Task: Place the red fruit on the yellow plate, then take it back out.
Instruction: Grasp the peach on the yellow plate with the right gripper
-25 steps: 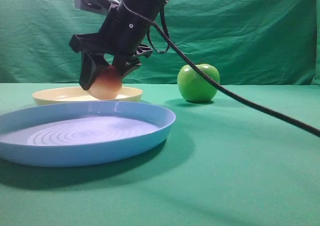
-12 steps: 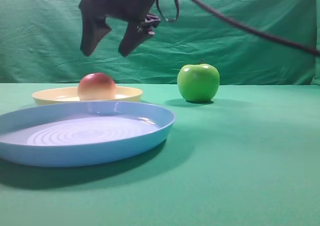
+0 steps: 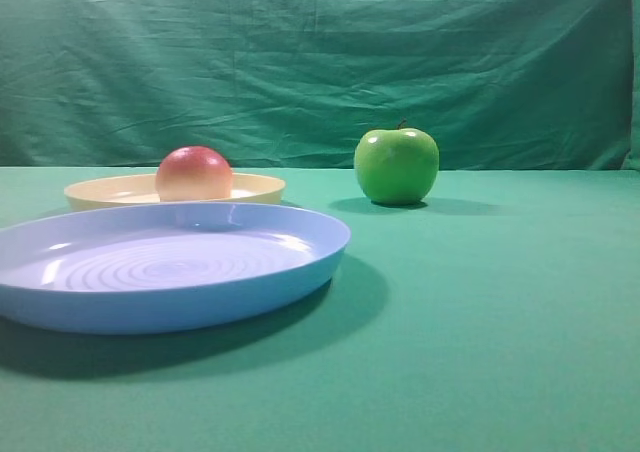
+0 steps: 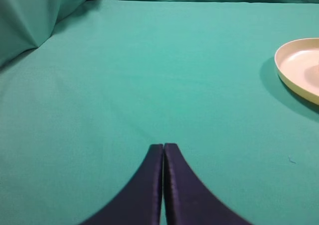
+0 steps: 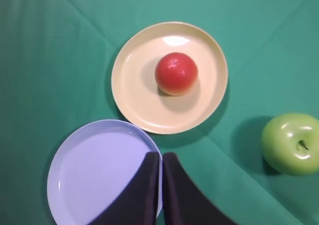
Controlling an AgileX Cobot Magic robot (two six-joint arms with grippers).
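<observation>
Green cloth (image 3: 480, 322) covers the table and hangs behind it. On it the red fruit (image 5: 176, 73) sits alone near the middle of the yellow plate (image 5: 134, 98), free of any grip. High above, the right gripper (image 5: 161, 158) has its jaws pressed together on nothing. The left gripper (image 4: 163, 148) is likewise closed and empty over bare cloth. A blue plate (image 3: 300, 262) lies just beside the yellow one; a green apple (image 3: 396, 165) stands apart.
</observation>
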